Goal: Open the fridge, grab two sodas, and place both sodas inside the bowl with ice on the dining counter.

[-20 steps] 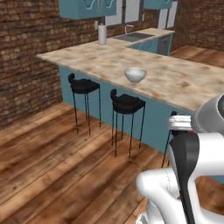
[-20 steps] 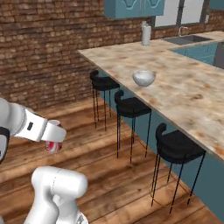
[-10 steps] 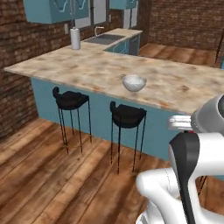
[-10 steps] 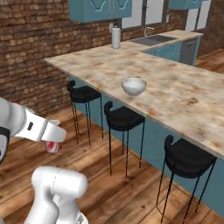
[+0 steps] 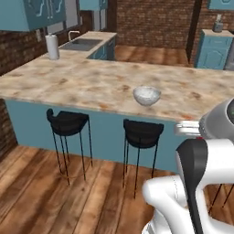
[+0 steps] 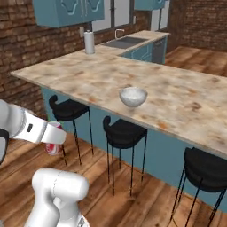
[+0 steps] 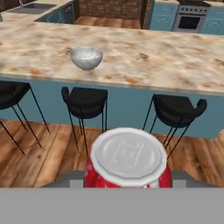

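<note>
While the gripper (image 6: 54,144) hangs high over the wooden floor (image 5: 45,201) in front of the stools, its jaws stand partly open and clamped on a short red soda can (image 7: 127,159), whose pale top faces the hand camera. Beyond it, three black stools (image 7: 85,101) line the teal base of the dining counter (image 5: 91,82). On that beige marbled top, near the front edge, sits the pale glassy bowl (image 5: 146,95), well apart from the can. Farther back a white paper towel roll (image 6: 89,42) stands beside the sink (image 5: 83,44)
</note>
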### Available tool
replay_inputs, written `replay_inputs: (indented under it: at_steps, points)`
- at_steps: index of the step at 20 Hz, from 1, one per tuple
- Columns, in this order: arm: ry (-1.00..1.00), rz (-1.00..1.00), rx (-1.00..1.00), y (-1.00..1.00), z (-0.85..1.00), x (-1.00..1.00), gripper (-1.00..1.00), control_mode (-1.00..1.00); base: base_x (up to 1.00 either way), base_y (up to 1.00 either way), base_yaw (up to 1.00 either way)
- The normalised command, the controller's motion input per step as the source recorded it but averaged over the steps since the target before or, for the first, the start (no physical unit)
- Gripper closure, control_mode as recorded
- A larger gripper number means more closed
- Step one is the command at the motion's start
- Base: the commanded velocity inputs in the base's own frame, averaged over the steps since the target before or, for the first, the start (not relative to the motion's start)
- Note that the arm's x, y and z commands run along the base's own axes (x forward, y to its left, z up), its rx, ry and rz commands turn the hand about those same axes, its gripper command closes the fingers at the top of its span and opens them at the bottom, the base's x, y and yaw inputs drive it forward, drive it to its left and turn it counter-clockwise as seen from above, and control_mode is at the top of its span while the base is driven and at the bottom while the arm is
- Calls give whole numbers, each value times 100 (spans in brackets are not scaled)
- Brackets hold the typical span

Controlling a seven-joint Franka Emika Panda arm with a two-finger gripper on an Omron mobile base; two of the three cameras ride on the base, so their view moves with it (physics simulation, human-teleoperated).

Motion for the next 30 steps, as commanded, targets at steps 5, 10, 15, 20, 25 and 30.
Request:
replay_inputs:
  at_steps: [5,10,15,20,25,30]
  points:
    - [0,0,0,0,0,0,100,100,93,30,-39]
    - [0,0,0,0,0,0,100,100,83,12,-37]
    - [0,0,0,0,0,0,100,100,79,47,-36]
    - [0,0,0,0,0,0,100,100,70,75,-29]
    - [2,-4,0,4,0,20,100,-100,69,47,-22]
    - [14,-14,1,2,0,100,100,-100,0,0,0]
